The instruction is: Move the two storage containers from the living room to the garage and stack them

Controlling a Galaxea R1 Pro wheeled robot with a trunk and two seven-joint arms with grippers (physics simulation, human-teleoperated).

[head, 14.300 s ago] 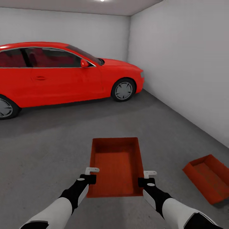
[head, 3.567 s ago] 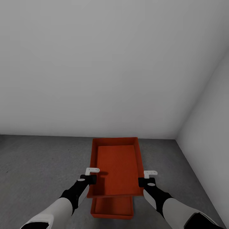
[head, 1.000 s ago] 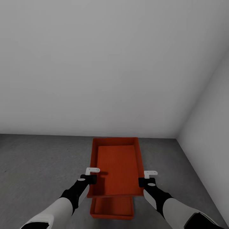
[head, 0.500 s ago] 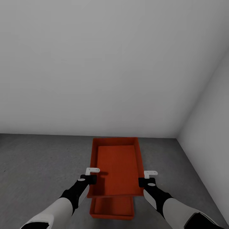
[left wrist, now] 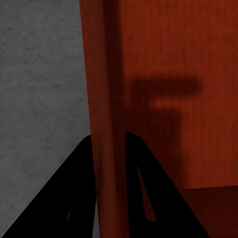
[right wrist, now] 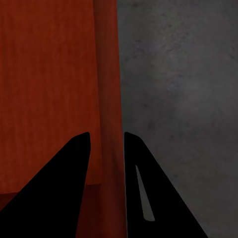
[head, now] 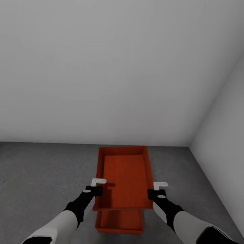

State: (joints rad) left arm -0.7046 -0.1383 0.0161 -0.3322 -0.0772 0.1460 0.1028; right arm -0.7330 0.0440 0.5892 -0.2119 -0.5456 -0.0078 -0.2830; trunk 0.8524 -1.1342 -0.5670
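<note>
One orange-red storage container (head: 123, 176) hangs level in front of me, held by its two long side walls. My left gripper (head: 96, 190) is shut on its left wall (left wrist: 106, 99), and my right gripper (head: 154, 194) is shut on its right wall (right wrist: 106, 74). The black fingers straddle the thin wall in both wrist views. The other storage container (head: 119, 222) rests on the dark grey concrete floor (head: 40, 176) of the garage, directly under the held one. Only its near end shows beneath the held box.
A plain white-grey wall (head: 101, 67) stands close ahead, and a second wall (head: 227, 145) meets it in a corner at the right. Bare concrete floor spreads to the left of the containers and in a narrower strip to their right.
Nothing has visibly moved in the last second. Since 14 s ago the view has turned from a red car to this corner, and the held container now hangs over the one that lay at the right.
</note>
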